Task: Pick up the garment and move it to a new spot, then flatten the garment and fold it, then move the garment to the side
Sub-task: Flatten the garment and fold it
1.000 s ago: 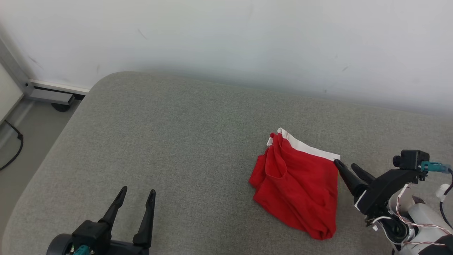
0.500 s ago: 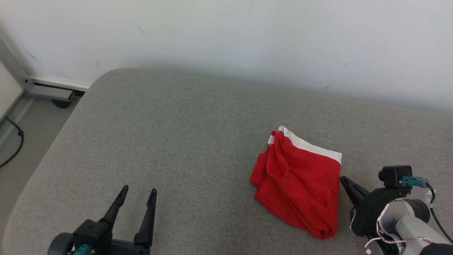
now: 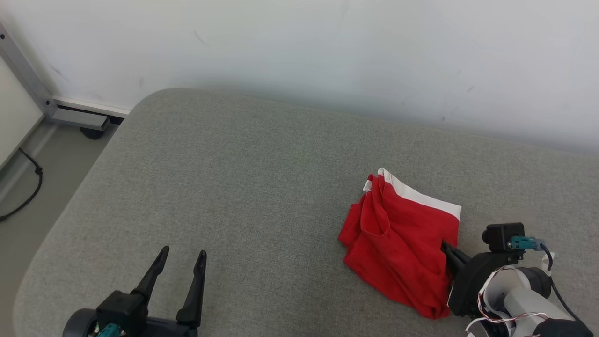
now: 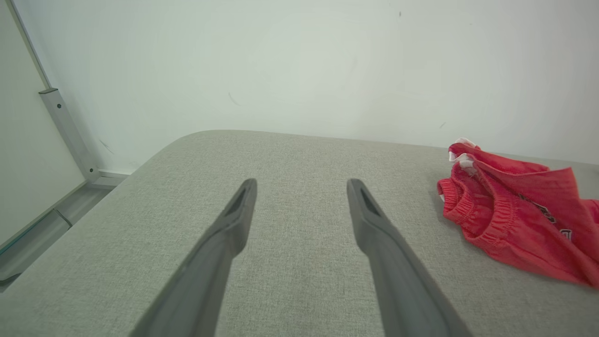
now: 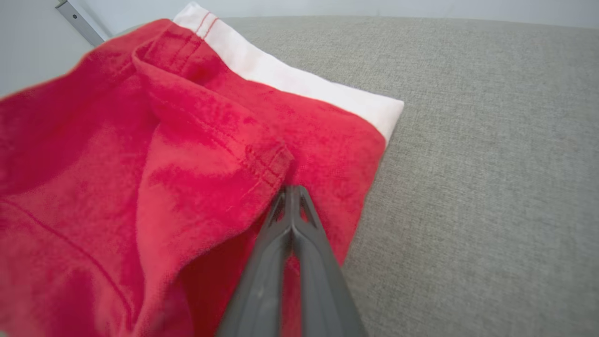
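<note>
While the garment (image 3: 398,243) lies bunched on the right half of the cushion (image 3: 234,187), the right gripper (image 3: 444,245) sits at its right edge, low over the cushion's front. Its fingers are pressed together, fully closed. In the right wrist view the tips meet against a hemmed red fold that ridges up to them; I can't tell if any cloth is pinched between them. Garment is red with a white band (image 3: 421,199) along the side facing the far edge, and it is crumpled, not flat. It is clear of the far edge and well apart from the far-left corner. An elastic waistband shows in the left wrist view, on the side facing the left gripper (image 3: 182,251). Left gripper is above the front-left of the cushion with fingers spread wide, holding nothing, well apart from the garment. White wall (image 3: 327,47) runs behind the far edge. A black cable (image 3: 28,187) lies on the floor past the left edge.
</note>
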Robot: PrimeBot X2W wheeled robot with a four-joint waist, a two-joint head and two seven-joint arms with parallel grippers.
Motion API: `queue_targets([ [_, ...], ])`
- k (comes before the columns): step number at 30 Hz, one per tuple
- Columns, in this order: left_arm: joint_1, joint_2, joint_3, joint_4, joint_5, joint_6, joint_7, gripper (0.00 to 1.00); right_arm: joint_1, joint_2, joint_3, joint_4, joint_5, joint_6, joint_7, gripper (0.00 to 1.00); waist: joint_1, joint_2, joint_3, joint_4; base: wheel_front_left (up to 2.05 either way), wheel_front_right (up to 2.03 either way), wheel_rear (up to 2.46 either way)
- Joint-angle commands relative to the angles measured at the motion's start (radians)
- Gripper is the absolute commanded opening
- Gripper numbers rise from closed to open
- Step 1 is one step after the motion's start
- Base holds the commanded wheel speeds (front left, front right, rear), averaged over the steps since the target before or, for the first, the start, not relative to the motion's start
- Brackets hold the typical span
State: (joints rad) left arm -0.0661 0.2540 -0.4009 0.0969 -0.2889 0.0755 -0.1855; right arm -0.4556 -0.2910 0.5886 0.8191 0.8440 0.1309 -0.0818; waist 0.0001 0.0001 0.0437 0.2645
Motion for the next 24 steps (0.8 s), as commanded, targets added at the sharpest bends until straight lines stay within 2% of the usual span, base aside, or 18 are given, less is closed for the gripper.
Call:
queue_targets([
  [1, -0.009, 0.007, -0.001, -0.003, -0.01, 0.003, -0.002, 1.0, -0.014, 0.005, 0.012, 0.009, 0.013, -0.001, -0.009, 0.0, -0.0001, -0.0001, 0.0, 0.003, 0.0, 0.0, 0.0],
  [11, -0.009, 0.012, -0.001, 0.003, -0.018, 0.006, -0.008, 1.0, -0.022, 0.025, 0.072, -0.021, 0.108, -0.001, -0.015, 0.0, -0.0001, -0.0001, -0.004, 0.013, 0.0, 0.0, 0.0],
  [24, -0.009, 0.018, -0.015, 0.003, -0.019, 0.01, -0.004, 1.0, -0.017, 0.009, 0.204, -0.117, 0.225, -0.001, -0.051, 0.0, -0.0001, -0.0001, -0.019, 0.023, 0.0, 0.0, 0.0],
])
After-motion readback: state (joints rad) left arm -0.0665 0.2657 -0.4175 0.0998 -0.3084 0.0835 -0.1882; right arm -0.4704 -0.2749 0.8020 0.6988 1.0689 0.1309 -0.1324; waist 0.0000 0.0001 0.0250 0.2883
